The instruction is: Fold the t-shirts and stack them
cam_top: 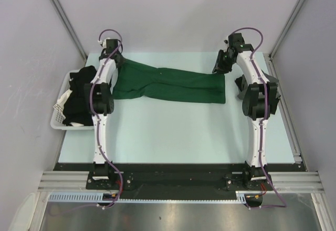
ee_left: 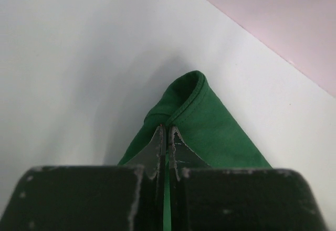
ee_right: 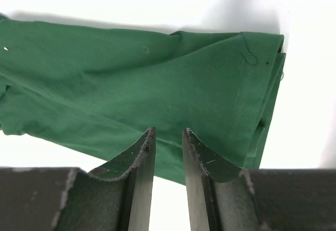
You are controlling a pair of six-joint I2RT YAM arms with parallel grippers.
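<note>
Across the far half of the table (cam_top: 173, 136) the dark green t-shirt (cam_top: 173, 84) lies stretched into a long band, seemingly doubled lengthways but not yet a neat packet. Grey and black shirts lie in a pile at the right edge, and black t-shirts (cam_top: 79, 92) sit heaped in the white basket (cam_top: 59, 116) at the left edge, so I'd judge the job already under way. The left hand (ee_left: 164, 128), reaching far, is clenched on the shirt's left end; the right hand (ee_right: 168, 131) hovers over the right end, jaws parted, gripping nothing.
</note>
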